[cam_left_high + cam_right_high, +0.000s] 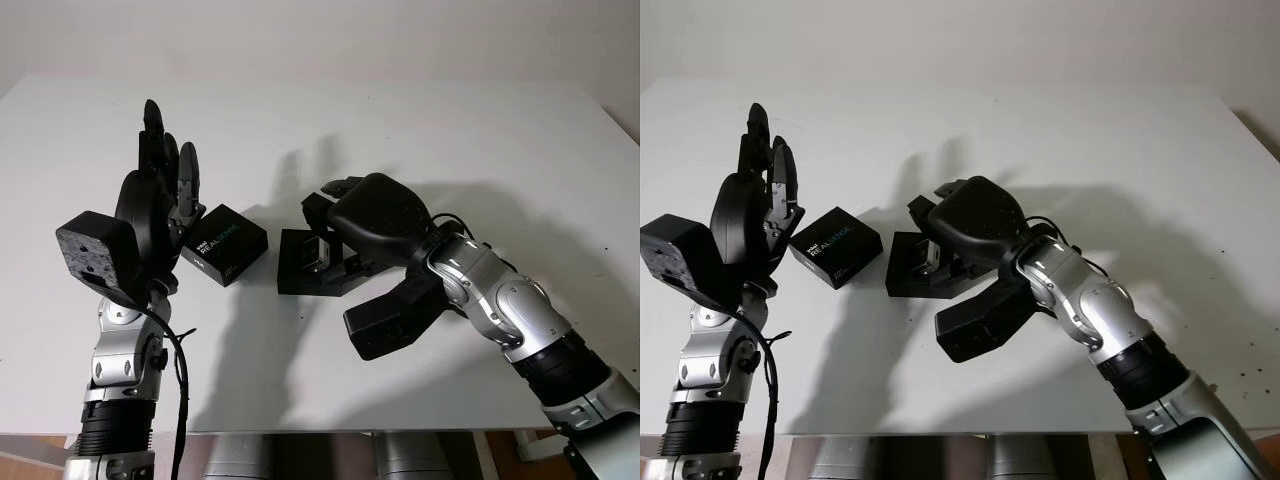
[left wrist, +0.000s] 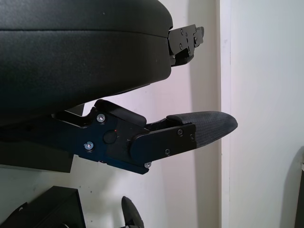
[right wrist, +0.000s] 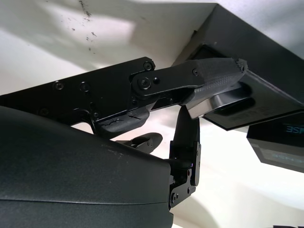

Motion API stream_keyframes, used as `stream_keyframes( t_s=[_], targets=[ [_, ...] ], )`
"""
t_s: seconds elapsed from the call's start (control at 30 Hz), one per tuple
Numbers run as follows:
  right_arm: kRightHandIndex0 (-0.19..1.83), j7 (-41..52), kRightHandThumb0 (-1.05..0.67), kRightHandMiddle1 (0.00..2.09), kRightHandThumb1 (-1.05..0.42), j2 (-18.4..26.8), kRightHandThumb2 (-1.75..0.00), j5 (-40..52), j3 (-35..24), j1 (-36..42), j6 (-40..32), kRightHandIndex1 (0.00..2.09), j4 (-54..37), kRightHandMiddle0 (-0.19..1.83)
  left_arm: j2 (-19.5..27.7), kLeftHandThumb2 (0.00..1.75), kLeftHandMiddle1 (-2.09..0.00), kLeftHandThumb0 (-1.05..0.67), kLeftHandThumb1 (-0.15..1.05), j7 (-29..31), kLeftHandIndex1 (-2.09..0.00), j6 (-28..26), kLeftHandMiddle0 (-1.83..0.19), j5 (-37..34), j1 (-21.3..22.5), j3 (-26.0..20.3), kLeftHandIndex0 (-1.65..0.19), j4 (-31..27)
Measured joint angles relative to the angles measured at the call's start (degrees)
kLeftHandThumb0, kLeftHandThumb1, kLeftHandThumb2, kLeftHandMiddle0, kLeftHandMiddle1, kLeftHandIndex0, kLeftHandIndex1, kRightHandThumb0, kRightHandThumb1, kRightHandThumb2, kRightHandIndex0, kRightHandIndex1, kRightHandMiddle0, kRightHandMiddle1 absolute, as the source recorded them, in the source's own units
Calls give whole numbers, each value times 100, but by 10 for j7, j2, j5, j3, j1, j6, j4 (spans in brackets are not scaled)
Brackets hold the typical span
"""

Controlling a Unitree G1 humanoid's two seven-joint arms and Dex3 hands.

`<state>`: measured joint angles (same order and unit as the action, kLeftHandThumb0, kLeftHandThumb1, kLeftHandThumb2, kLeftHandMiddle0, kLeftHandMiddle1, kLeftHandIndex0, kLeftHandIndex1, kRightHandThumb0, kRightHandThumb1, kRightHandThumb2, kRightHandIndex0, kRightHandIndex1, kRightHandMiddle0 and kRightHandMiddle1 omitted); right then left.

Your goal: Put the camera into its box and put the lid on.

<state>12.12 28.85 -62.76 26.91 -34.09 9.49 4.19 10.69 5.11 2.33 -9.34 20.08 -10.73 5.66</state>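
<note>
At lower left of the head views, the left hand (image 1: pixel 160 190) stood raised above the white table (image 1: pixel 450 140), holding nothing, its fingers straight. At centre right, the right hand (image 1: pixel 345 215) reached over the open black box (image 1: pixel 300 262), fingers curled round the silver-grey camera (image 3: pixel 223 102) inside it. Whether they pinched it firmly could not be told. Just left of the box lay the black printed lid (image 1: pixel 223 244), flat on the table, apart from both hands.

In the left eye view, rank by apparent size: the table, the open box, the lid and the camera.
1. Table.
2. Open box and lid: too alike to rank; the right hand covers part of the box.
3. Camera, mostly hidden.
</note>
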Motion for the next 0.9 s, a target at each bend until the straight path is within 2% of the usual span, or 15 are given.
stream_keyframes(
  t_s=[0.57,0.77,0.9],
  targets=[
    [44,-9,-86,139,-105,-11,-15,1,6,-15,0,6,26,15,4,62,0,-66,105,7,0,0,19,1,0,0,19,0],
    [46,-13,-74,138,-105,-15,-10,4,6,-17,0,7,34,19,4,62,0,-66,105,4,0,1,19,1,0,0,19,0],
    [50,-13,-59,144,-103,-16,-7,20,6,-17,2,9,39,27,4,62,0,-67,105,4,0,1,19,1,0,0,19,0]
  ],
)
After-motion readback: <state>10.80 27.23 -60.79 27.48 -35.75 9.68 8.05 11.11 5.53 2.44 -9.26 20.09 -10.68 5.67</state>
